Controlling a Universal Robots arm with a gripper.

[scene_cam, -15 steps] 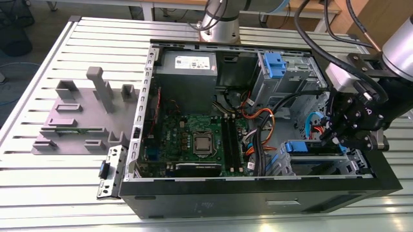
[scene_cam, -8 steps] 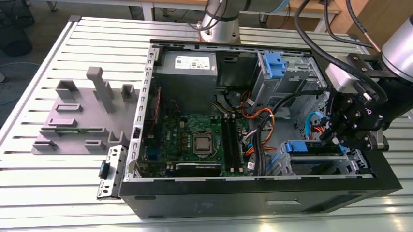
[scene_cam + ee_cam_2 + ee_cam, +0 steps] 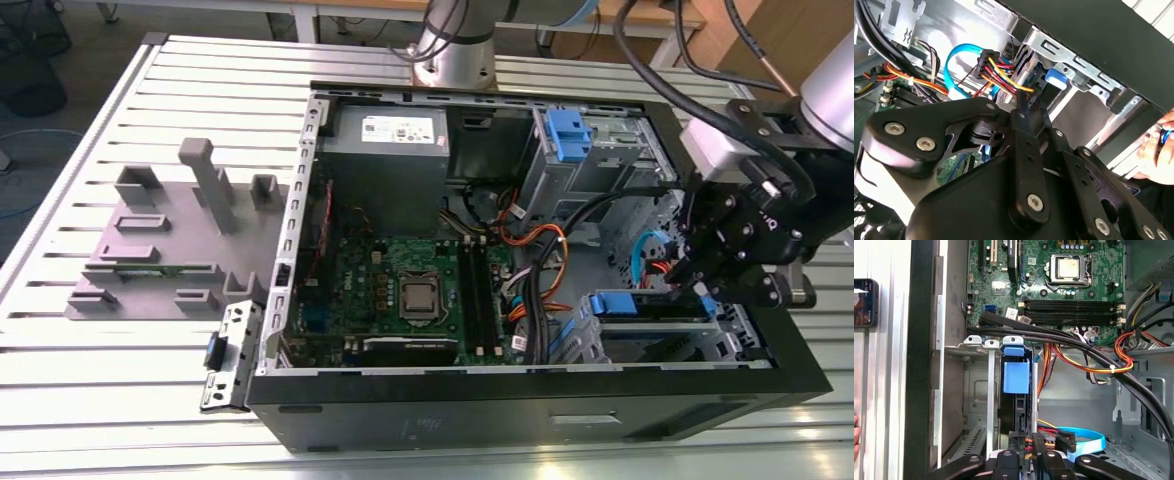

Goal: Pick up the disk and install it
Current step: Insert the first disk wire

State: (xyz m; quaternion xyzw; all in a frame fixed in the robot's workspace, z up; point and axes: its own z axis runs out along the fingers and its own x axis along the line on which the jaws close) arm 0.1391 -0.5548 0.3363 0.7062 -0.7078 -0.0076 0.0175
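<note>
The case (image 3: 534, 385) lies open on its side on a slatted table (image 3: 80, 390), so the bays are reached from above. The gripper (image 3: 697, 288) hangs over the drive bay (image 3: 667, 335) in the case corner near the exterior view's right.

The disk (image 3: 1016, 375) stands on its edge in this bay, between the thin metal rails, with the blue frame's tab towards the motherboard (image 3: 1054, 285). I think it stands like this because the slot is narrow and takes the disk only edgewise. In the exterior view its blue frame (image 3: 621, 303) shows just beside the fingertips.

In both wrist views the claw's two fingers (image 3: 1004, 460) are drawn close together over the disk's nearer edge. It does not look to me like a pinch on the disk yet. It seems well inside the slot already.

A bundle of red, yellow and black wires (image 3: 999, 70) and a light blue cable (image 3: 956, 65) lie very near, just beside the disk.

The power supply (image 3: 387, 135) has a white sticker (image 3: 403, 127); its print is too small to read. A person's hand (image 3: 1156, 145) shows outside the case wall.
</note>
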